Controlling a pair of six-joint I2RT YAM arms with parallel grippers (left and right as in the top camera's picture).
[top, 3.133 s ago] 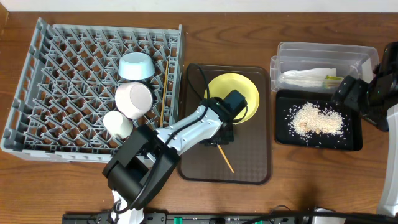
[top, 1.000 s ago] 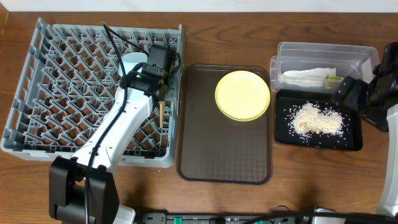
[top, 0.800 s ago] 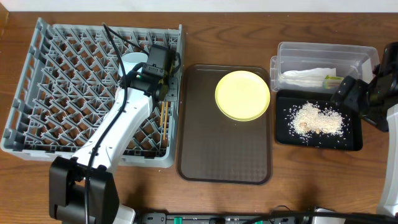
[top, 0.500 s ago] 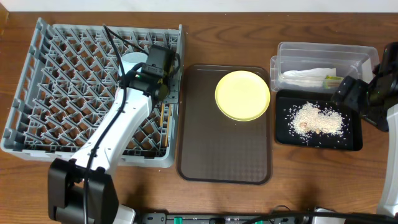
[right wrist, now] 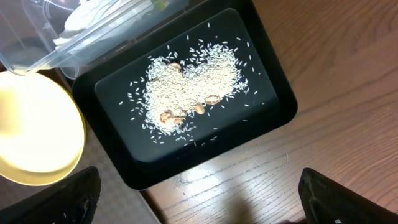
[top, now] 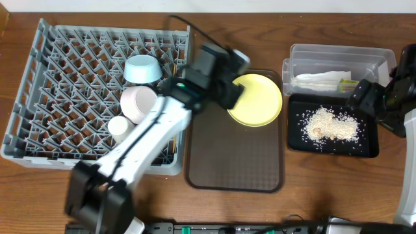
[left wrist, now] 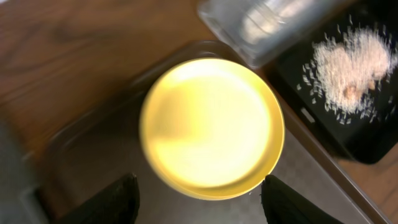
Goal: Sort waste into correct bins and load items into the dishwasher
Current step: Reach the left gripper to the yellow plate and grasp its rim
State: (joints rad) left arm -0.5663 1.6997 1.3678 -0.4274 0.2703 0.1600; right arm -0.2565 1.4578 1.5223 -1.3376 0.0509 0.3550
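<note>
Swinging away from the dish rack (top: 65, 97), the left gripper (left wrist: 199, 190) now hangs high above the yellow plate's left edge. A second ago we saw it over the rack's right edge, letting go of the chopsticks (top: 173, 64). Its fingers (left wrist: 118, 199) are spread wide and carry nothing. The plate lies directly beneath and ahead of them on the brown serving tray (top: 234, 162).

We read this as the chopsticks being done and the plate being the last dish to load.

Behind the left gripper, the rack holds the light-blue bowl (top: 142, 68), the pale-pink bowl (top: 138, 103) and the white cup (top: 119, 125). The chopsticks lie along its right wall, mostly hidden by the arm.

Beyond the plate from that gripper, the clear tub (top: 338, 51) holds the napkin (top: 322, 77) and the snack wrapper (top: 348, 83). The black tray (top: 370, 151) beside it carries the rice crumbs (top: 328, 125).

The right gripper (right wrist: 199, 199) hovers above that tray — fingers parted, nothing between them. The waste looks sorted.
</note>
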